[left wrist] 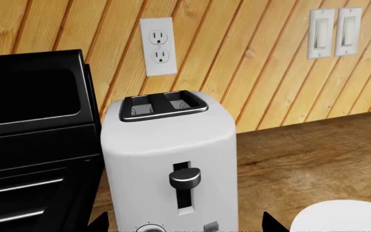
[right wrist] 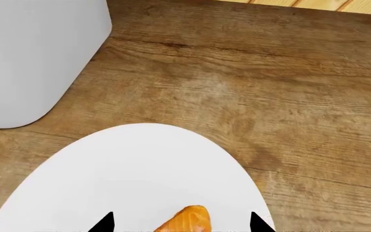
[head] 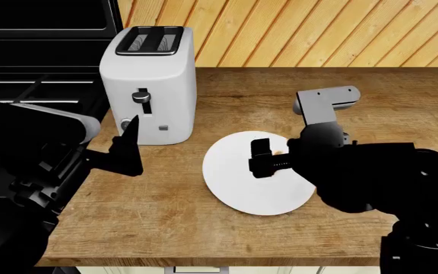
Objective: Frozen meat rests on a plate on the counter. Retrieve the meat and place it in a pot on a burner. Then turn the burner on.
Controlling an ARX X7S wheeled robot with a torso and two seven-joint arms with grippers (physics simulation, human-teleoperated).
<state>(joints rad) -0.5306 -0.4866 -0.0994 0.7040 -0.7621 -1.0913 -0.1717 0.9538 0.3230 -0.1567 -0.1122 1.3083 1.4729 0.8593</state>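
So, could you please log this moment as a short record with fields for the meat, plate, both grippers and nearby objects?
meat: orange lump on the plate, between the right fingertips, not yet gripped
plate: white, flat on the counter, beside the toaster
right gripper: open, over the plate
left gripper: in front of the toaster, holding nothing; jaw state unclear
pot: not in view

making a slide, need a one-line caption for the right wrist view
Right gripper open over the meat on the white plate, toaster beside it on the wood counter.
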